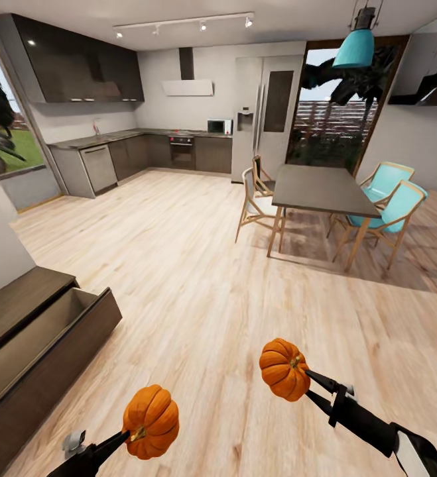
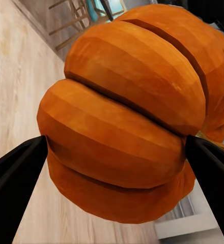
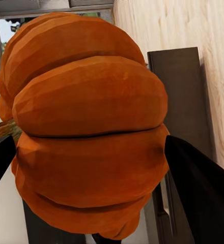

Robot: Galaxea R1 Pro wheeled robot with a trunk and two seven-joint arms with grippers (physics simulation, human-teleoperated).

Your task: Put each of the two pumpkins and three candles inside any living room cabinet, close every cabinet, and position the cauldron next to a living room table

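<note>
Pumpkins: two round orange ribbed pumpkins, one clenched in the left claw, the other in the right claw, both held above the floor.
Cabinet: low dark brown wooden cabinet, drawer pulled open nearby at the left.
Left: both pumpkins still to be placed inside; candles, closing and cauldron also appear undone.

The left pumpkin leaves visible the fingertips clamped on it; the right pumpkin does likewise; beyond the jaws, the cabinet runs off the picture's edge.
</note>
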